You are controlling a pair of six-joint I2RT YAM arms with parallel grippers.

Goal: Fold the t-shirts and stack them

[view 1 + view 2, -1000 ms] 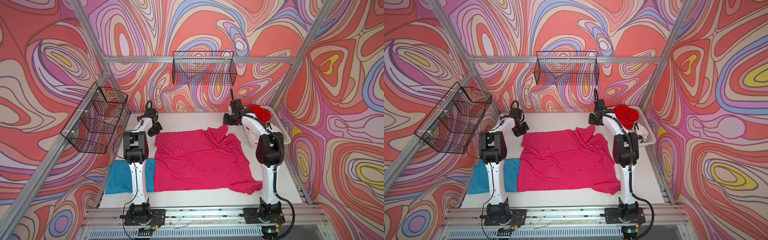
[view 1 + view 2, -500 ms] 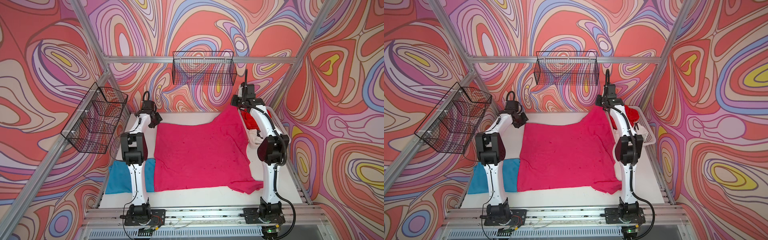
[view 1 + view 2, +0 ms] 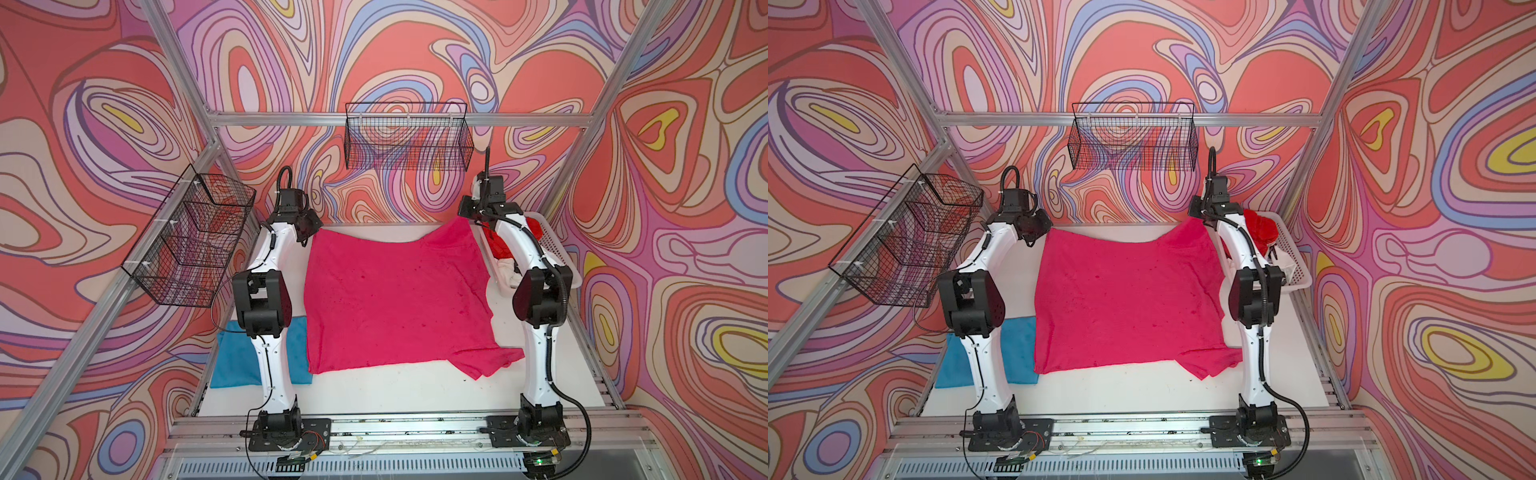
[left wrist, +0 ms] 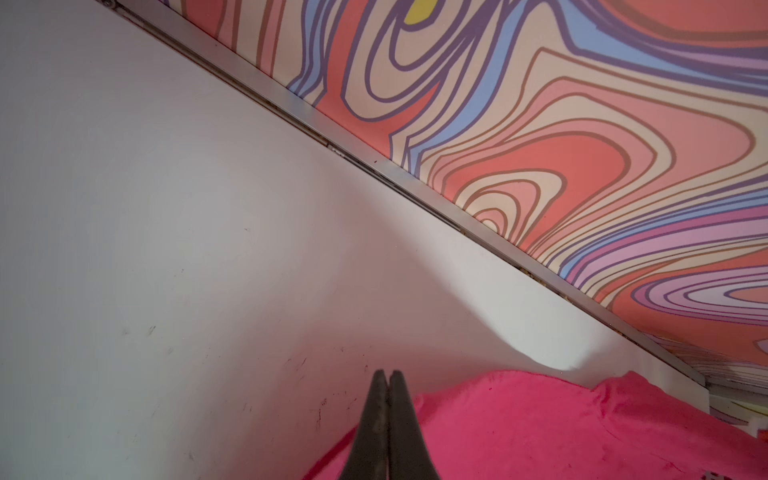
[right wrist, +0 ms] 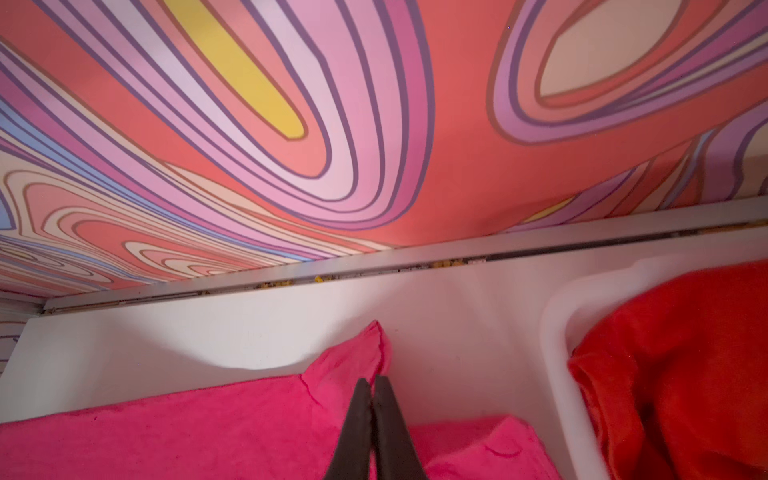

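Both top views show the magenta t-shirt [image 3: 395,299] spread on the surface [image 3: 374,395], its two far corners lifted and pinched in my left tool [image 3: 311,230] and right tool [image 3: 465,216], both clamped tight. The teal t-shirt [image 3: 232,361] lies at the near left.

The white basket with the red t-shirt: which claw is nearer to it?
Right. The right claw holds a far corner of the pink t-shirt just beside the white basket; the left claw holds the opposite far corner, across the shirt's width.
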